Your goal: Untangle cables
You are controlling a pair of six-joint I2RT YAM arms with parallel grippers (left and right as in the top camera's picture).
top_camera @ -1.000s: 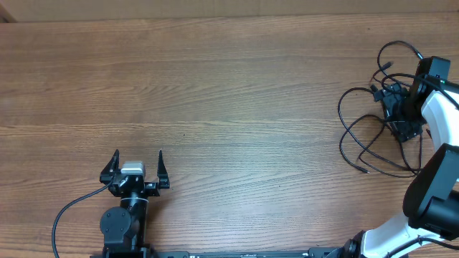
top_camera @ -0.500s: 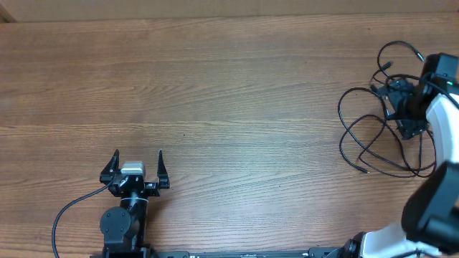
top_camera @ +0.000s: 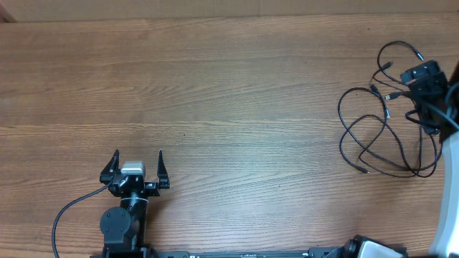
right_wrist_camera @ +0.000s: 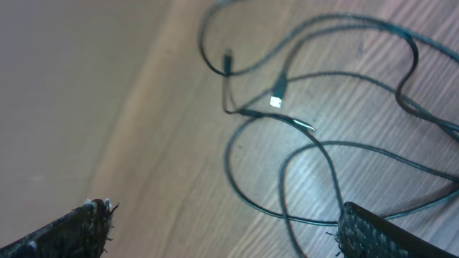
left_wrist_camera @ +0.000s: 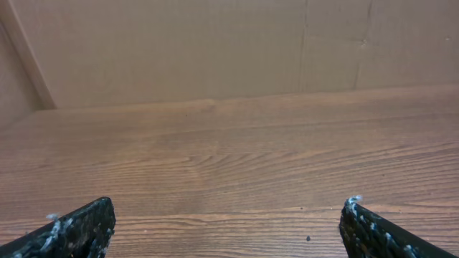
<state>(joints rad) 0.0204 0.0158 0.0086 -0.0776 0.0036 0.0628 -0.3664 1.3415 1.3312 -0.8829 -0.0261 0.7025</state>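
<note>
Sprawling loose, cables (top_camera: 387, 107) run longest far-to-near, approx.

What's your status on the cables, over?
Left gripper open, parked, far from work. Right gripper open, empty, over the cables. Cables in tangled loops, flat on table, none held. No obstacle seen.

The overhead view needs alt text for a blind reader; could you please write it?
Thin black cables lie in loose tangled loops near the right edge of a wooden table, the right gripper open over their right side. The left gripper rests open at the near left, well away.
</note>
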